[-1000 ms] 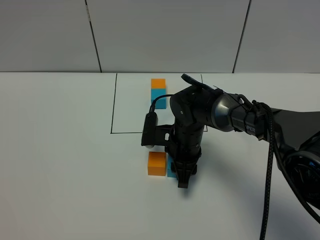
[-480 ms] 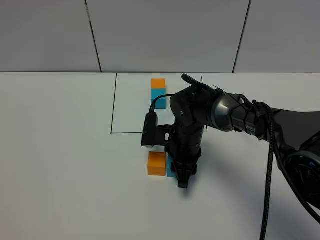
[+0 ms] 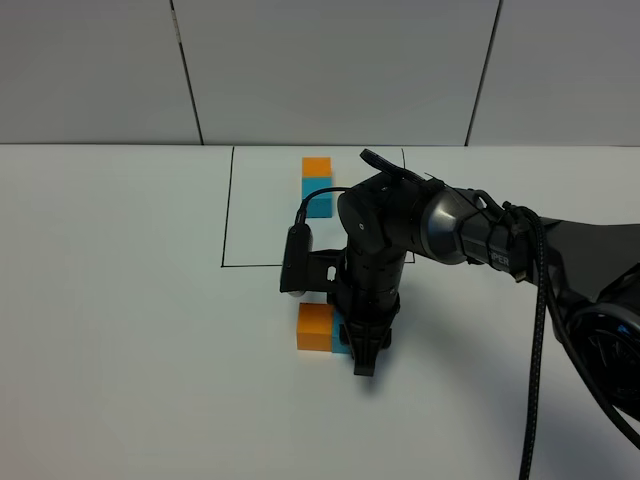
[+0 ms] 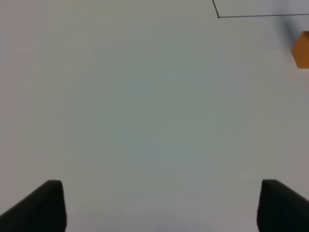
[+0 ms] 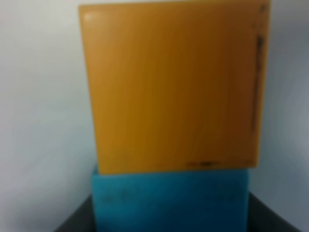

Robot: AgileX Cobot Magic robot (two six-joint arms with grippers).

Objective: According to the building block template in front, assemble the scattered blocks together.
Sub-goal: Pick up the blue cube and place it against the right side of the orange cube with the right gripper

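2 right fingers (image 3: 364, 360) clamp the cyan block (image 5: 169, 205), its far face touching the orange block (image 5: 174, 87) just beyond the fingertips. Wide apart, the left fingers (image 4: 53, 205) hold nothing above the table (image 4: 145, 106). "PER" reads on the right arm (image 3: 498, 256). The high and left wrist views show the template (image 3: 317, 180), well beyond the right fingers.

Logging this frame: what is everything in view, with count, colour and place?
joined pair of plain cubes: one, orange behind cyan, inside the rectangle
thin drawn rectangle: one, black, far middle of the table
loose orange cube: one, orange, just in front of the rectangle
loose cyan cube: one, cyan, against the orange cube
flat white table: one, white
panelled wall: one, grey, behind
right tool: one, black, closed on the cyan cube
left tool: one, black, open over bare table
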